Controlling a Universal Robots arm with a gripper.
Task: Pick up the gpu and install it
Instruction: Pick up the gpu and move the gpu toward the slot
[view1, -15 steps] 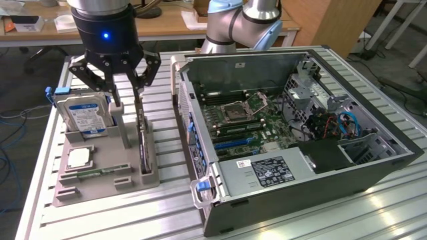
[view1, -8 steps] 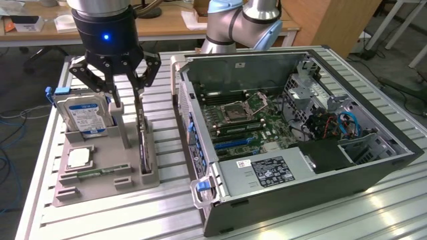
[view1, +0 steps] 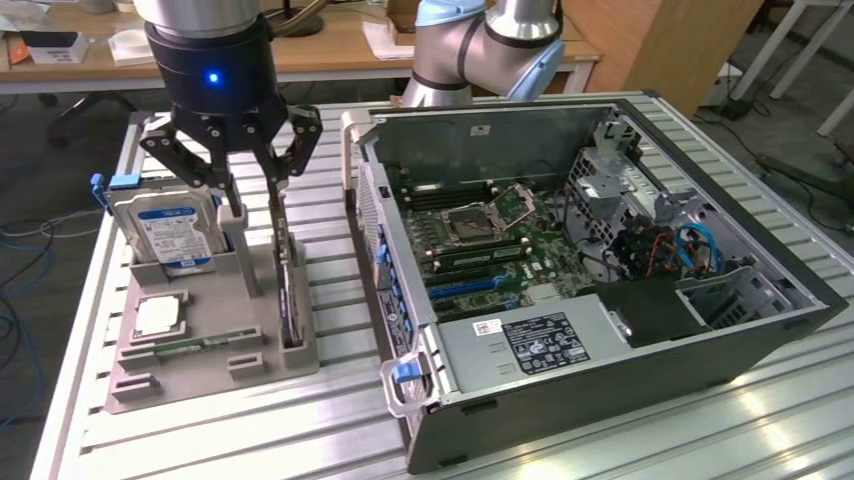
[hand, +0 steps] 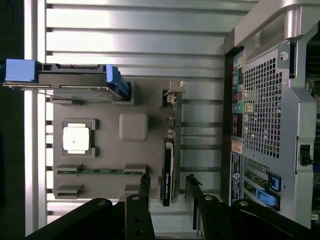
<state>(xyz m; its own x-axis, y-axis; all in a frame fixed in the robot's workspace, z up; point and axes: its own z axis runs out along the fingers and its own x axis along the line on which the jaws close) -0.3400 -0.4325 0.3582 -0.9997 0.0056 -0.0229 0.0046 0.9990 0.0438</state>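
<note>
The gpu (view1: 290, 300) stands on its long edge in a slot on the exterior view's right side of the grey parts holder (view1: 254, 368). In the wrist view the gpu (hand: 169, 172) is a thin dark card seen edge-on, with its silvery bracket (hand: 173, 95) at the far end. My gripper (view1: 254, 195) hangs low over the holder, open. In the wrist view the gripper (hand: 168, 184) has one dark finger on each side of the card, with small gaps between pads and card.
On the holder (hand: 133, 126) also sit a hard drive (view1: 167, 235) with blue clips, a processor (view1: 158, 315) and a memory stick (view1: 200, 346). An open computer case (view1: 601, 250) with its motherboard (view1: 487, 245) lies close on the exterior view's right. All rests on a slatted aluminium table (view1: 240, 430).
</note>
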